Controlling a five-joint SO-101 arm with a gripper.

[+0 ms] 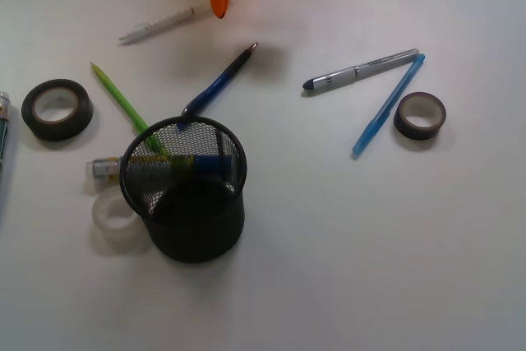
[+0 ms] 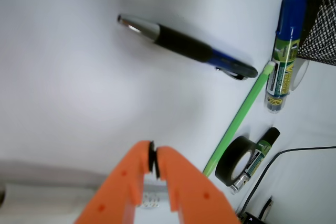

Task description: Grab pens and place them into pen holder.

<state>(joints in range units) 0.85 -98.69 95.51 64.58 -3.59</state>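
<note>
All the pens lie flat on the white table. The white pen [image 1: 164, 22] is at the back, with my orange gripper [image 1: 220, 7] just right of its far end. In the wrist view the gripper [image 2: 153, 158] is shut, pads touching with nothing between them, and the white pen [image 2: 149, 196] shows just behind the jaws. The lime green pen [image 1: 123, 103] and dark blue pen [image 1: 220, 84] both run behind the black mesh pen holder [image 1: 185, 195]. Further right lie the silver-grey pen [image 1: 362, 70] and the light blue pen [image 1: 388, 104].
Dark tape rolls sit at the left [image 1: 56, 108] and right [image 1: 419, 115]. A clear tape roll [image 1: 113, 215] and a stubby yellow-labelled tube [image 1: 103, 168] touch the holder's left side. A green marker [image 2: 257, 158] and a black cable [image 2: 299, 153] lie by the left roll.
</note>
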